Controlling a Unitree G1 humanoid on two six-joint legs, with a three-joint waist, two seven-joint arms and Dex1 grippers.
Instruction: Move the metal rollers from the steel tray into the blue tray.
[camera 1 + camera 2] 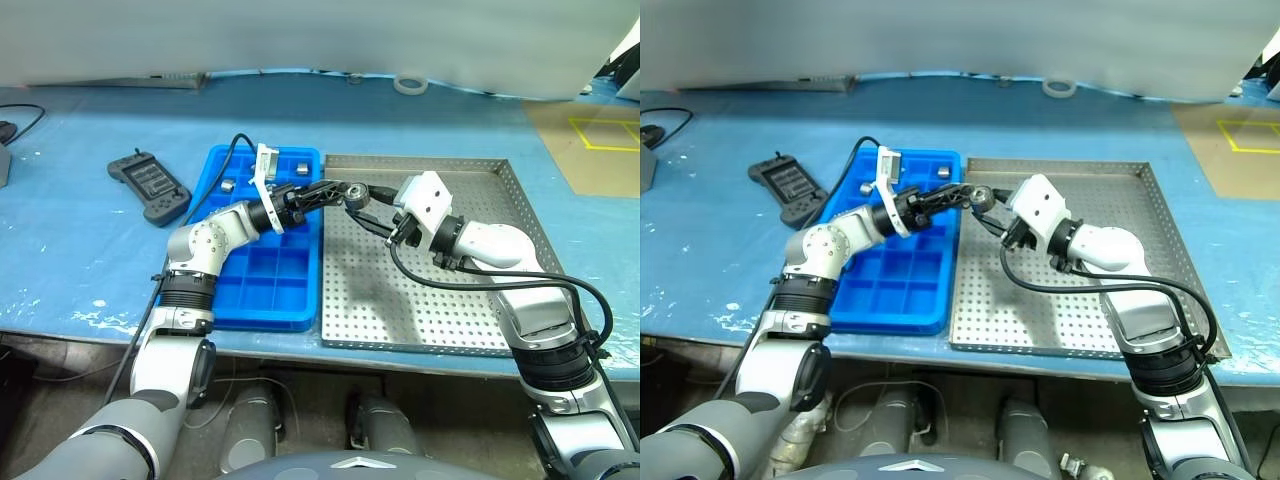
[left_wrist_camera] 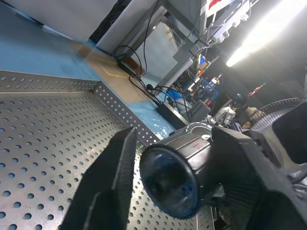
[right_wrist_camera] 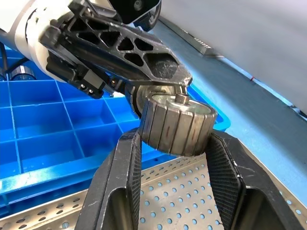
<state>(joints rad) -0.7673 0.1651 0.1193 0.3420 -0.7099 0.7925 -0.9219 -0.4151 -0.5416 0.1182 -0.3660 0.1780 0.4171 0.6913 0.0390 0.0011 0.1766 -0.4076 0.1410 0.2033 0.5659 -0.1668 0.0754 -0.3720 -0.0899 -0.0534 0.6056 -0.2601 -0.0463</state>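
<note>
One metal roller (image 3: 177, 125), a short silvery ribbed cylinder, hangs in the air over the seam between the blue tray (image 1: 265, 290) and the steel tray (image 1: 440, 300). My right gripper (image 1: 362, 202) is shut on its sides. My left gripper (image 1: 340, 191) reaches in from over the blue tray and is closing on the same roller (image 2: 172, 182) at its end. Two more rollers (image 1: 228, 185) (image 1: 301, 165) lie in the blue tray's far compartments.
A black handheld remote (image 1: 150, 187) lies on the blue table to the left of the blue tray. A white tape roll (image 1: 410, 84) sits at the far edge. The steel tray's raised rim (image 1: 420, 161) runs behind the grippers.
</note>
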